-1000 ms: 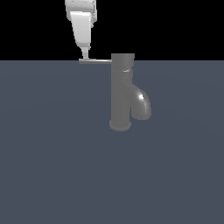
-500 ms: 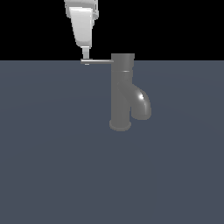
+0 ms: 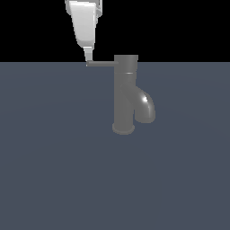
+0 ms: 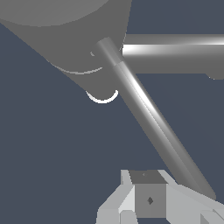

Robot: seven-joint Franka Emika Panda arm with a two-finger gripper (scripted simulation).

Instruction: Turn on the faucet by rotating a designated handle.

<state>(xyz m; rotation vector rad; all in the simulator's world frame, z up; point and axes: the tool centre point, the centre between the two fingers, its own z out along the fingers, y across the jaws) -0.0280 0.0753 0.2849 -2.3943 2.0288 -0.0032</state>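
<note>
1. Faucet (image 3: 124, 96) stands upright, below and beside the gripper (image 3: 89, 59).
2. Handle (image 3: 102, 64) juts sideways; its free end meets the fingertips.
3. Jaw opening: cannot tell.

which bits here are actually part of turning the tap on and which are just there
Part of the job:
- faucet, upright body with cap
- handle, thin rod sticking out sideways from the cap
- gripper, tip at the rod's free end

Just there:
- spout, curving down
- dark grey surface under the faucet
</note>
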